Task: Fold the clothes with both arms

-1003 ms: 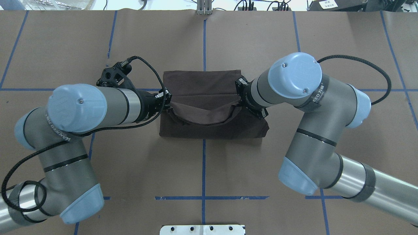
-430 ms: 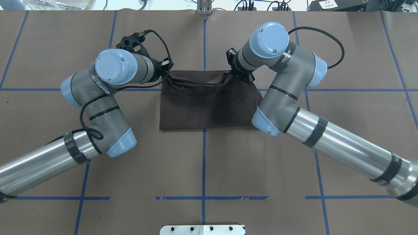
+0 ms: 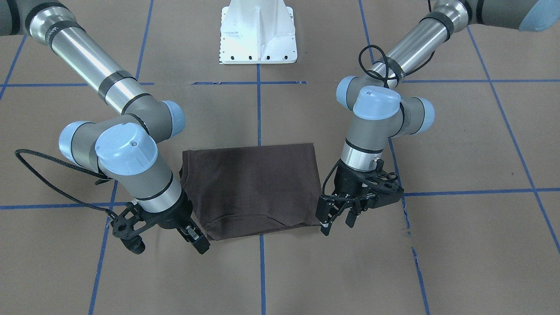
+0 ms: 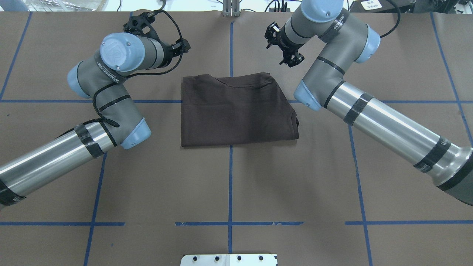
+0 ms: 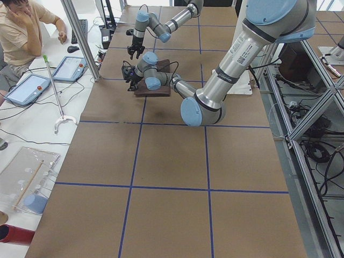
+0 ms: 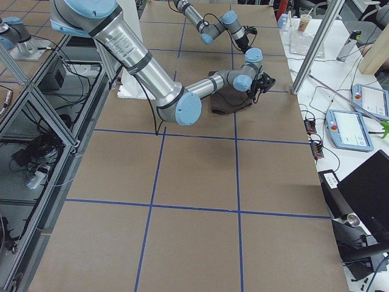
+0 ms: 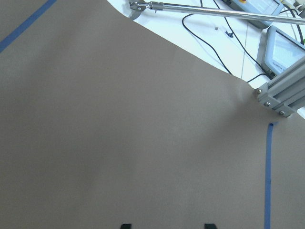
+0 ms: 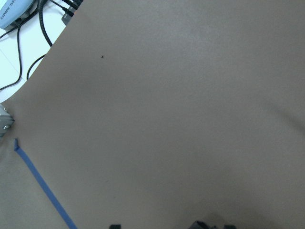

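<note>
The dark brown T-shirt (image 4: 236,109) lies flat on the brown table cover, folded into a rectangle, its collar seam along the far edge (image 3: 245,218). My left gripper (image 4: 181,47) hovers just past the shirt's far left corner, open and empty; in the front view it (image 3: 337,221) stands beside the shirt's corner. My right gripper (image 4: 283,46) hovers past the far right corner, open and empty, and shows in the front view (image 3: 194,238) too. Both wrist views show bare table cover and cables beyond its edge, with fingertips (image 7: 208,225) (image 8: 114,226) set wide apart.
The white pedestal base (image 3: 258,35) stands at the table's near edge. Blue tape lines (image 4: 230,184) grid the cover. Beyond the far edge are an aluminium post (image 5: 80,43), tablets (image 5: 24,88), cables and a seated operator (image 5: 21,27).
Both grippers carried the shirt's near edge over to its far edge, let go and moved on past it. The shirt now lies flat, folded in half.
</note>
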You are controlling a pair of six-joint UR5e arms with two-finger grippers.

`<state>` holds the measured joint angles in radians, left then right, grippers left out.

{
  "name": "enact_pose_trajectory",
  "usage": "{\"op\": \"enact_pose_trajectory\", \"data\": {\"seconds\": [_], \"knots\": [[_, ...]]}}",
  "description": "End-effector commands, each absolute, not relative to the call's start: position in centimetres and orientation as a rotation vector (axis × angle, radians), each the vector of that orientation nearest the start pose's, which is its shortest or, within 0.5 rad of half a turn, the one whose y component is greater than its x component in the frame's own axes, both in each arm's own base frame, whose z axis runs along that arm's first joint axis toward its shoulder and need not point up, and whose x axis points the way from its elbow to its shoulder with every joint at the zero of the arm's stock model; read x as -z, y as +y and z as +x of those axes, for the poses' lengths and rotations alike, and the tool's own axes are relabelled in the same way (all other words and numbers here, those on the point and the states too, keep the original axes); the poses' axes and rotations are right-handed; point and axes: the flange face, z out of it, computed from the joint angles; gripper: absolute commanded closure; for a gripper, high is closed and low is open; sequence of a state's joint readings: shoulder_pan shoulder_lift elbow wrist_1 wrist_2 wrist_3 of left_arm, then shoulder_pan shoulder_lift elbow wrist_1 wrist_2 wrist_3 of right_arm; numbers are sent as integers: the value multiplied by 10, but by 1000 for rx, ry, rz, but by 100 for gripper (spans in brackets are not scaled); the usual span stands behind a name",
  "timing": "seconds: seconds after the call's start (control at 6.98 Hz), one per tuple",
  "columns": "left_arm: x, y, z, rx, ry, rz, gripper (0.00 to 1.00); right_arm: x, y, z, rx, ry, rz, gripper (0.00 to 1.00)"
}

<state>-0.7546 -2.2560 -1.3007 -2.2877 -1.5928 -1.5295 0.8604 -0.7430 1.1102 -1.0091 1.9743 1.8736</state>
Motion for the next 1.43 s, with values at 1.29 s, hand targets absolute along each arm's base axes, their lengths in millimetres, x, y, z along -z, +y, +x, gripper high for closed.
{"op": "enact_pose_trajectory", "data": {"seconds": [1.29], "knots": [[-575,-550,-29,-198,800,284,0,-595,-540,26,-19,-805,87,0]]}}
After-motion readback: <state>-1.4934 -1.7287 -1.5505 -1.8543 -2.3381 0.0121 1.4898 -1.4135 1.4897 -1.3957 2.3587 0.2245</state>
